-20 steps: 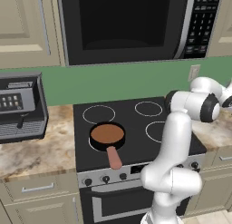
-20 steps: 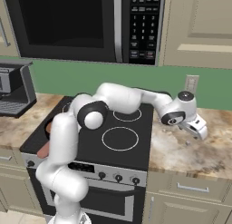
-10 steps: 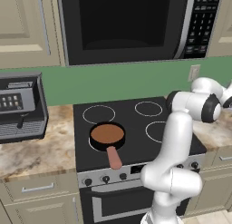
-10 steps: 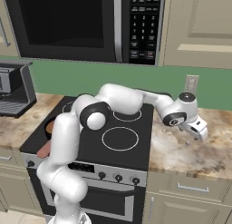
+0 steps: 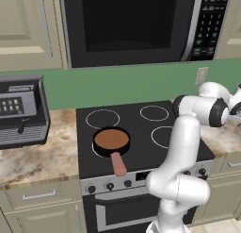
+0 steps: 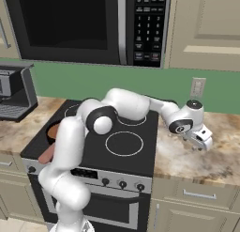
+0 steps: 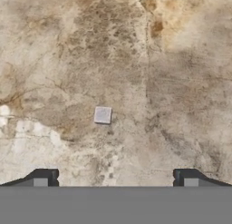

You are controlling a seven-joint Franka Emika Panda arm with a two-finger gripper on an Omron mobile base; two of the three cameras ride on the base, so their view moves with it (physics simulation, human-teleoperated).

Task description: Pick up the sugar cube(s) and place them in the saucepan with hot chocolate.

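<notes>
A small white sugar cube (image 7: pixel 103 114) lies alone on the mottled stone counter (image 7: pixel 172 82), seen from straight above. My gripper (image 7: pixel 115 180) hangs over it, open, with its dark fingertips (image 7: pixel 44 177) wide apart and nothing between them. From the right base view the gripper (image 6: pixel 201 142) hovers low over the counter just right of the stove. The saucepan (image 5: pixel 111 139), black with brown liquid and a salmon-pink handle (image 5: pixel 119 164), sits on the front left burner. In the right base view the saucepan (image 6: pixel 52 131) is partly hidden behind my arm.
The black stove top (image 5: pixel 141 128) has further burner rings. A coffee machine (image 5: pixel 21 116) stands on the left counter. A microwave (image 5: pixel 136 24) hangs above the stove, and a wall outlet (image 6: pixel 198 88) is behind the right counter (image 6: pixel 220 156).
The hand has sunk slightly toward the counter right of the stove. Its jaws stay wide, and the saucepan has not moved.
</notes>
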